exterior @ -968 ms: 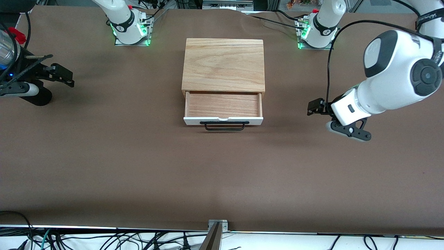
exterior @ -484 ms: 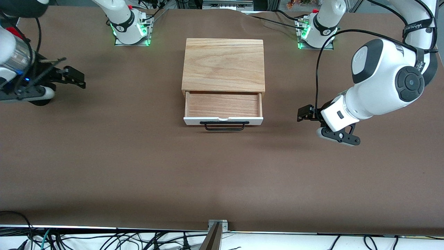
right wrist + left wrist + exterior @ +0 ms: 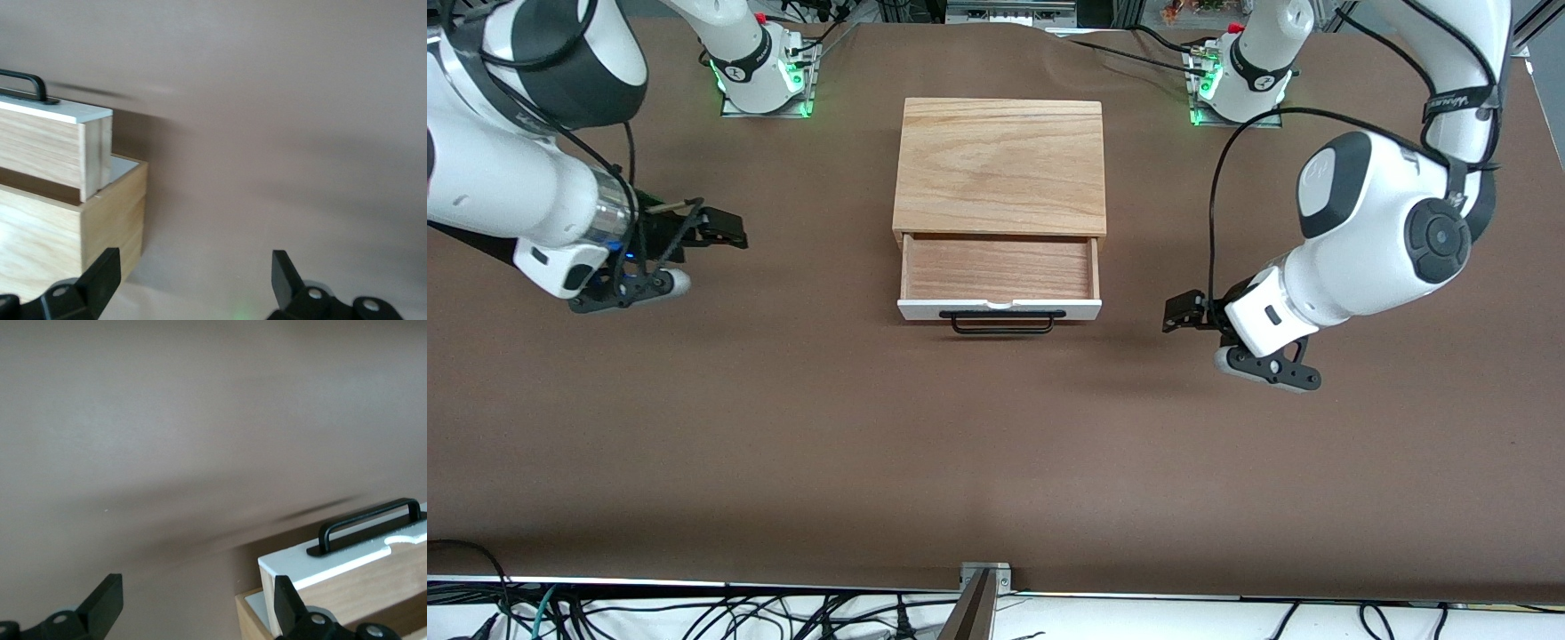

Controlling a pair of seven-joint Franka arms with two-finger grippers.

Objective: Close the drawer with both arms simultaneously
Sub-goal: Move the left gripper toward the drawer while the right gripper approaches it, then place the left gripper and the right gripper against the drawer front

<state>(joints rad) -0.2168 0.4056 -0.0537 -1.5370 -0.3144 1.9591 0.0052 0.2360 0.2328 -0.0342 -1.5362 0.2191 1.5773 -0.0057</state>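
Note:
The drawer [image 3: 999, 268] stands pulled out of the light-oak box [image 3: 1000, 164], toward the front camera, and it is empty. Its white front panel [image 3: 1085, 309] carries a black bar handle [image 3: 1002, 322]. My left gripper [image 3: 1178, 313] is open over the table beside the front panel, toward the left arm's end, apart from it. The left wrist view shows the gripper [image 3: 197, 607], the panel [image 3: 333, 563] and the handle [image 3: 370, 523]. My right gripper [image 3: 725, 229] is open over the table beside the box, toward the right arm's end. The right wrist view shows the gripper [image 3: 193, 273], the drawer's side [image 3: 47, 150] and the box [image 3: 67, 247].
A brown cover [image 3: 996, 444] spans the table. The arm bases [image 3: 763, 84] [image 3: 1232, 89] with green lights stand beside the box's back corners. Black cables trail from the left arm [image 3: 1214, 204]. A metal bracket [image 3: 985, 573] sits at the table's front edge.
Both grippers have moved in from the table's ends toward the drawer, the right one by more. The left gripper has also come closer to the front camera. The drawer has not moved.

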